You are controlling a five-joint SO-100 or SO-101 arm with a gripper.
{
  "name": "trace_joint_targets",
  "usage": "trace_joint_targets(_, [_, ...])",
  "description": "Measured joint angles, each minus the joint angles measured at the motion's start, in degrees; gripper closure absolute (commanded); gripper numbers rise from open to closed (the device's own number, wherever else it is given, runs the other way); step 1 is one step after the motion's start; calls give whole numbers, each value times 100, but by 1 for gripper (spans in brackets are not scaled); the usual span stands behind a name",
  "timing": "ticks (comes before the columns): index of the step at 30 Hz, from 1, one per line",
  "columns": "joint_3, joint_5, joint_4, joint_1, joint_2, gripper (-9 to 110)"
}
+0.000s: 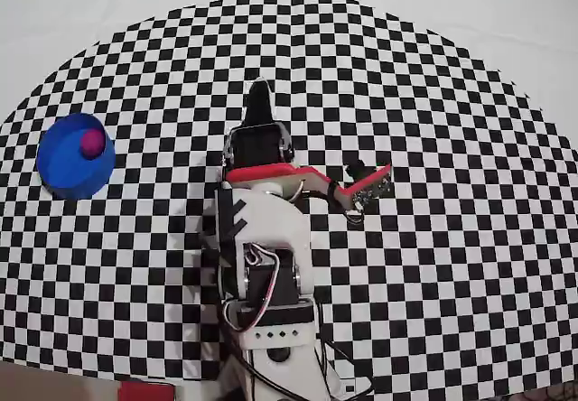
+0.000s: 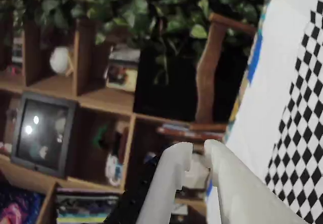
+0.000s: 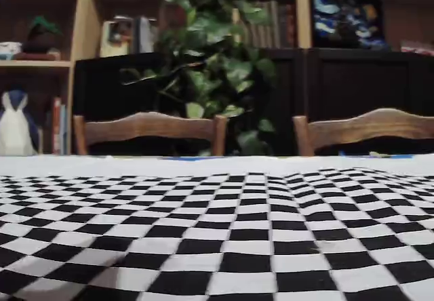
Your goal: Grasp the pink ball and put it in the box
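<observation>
Black-and-white checkered tablecloth (image 1: 433, 76) is covering the table. Small pink ball (image 1: 91, 144) is sitting inside the round blue box (image 1: 63, 171). White two-finger gripper (image 2: 198, 156), empty, is pointing at wooden bookshelves (image 2: 86, 95), jaws nearly closed. Wooden chairs (image 3: 150, 130) and leafy green plant (image 3: 213, 77) are standing behind.

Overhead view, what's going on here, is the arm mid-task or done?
It looks done. The pink ball already sits inside the blue box at the left of the checkered mat. The arm is folded back near the middle, well apart from the box. In the wrist view the gripper points up at the shelves, nearly shut and holding nothing.
</observation>
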Motion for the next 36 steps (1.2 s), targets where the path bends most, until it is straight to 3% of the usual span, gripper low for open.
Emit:
trace_joint_targets(9, [290, 9, 35, 853, 0, 101])
trace_joint_targets(16, [976, 44, 35, 773, 0, 101])
trace_joint_targets(22, [1327, 782, 79, 694, 0, 101])
trace_joint_targets(36, [1345, 1011, 1591, 677, 0, 101])
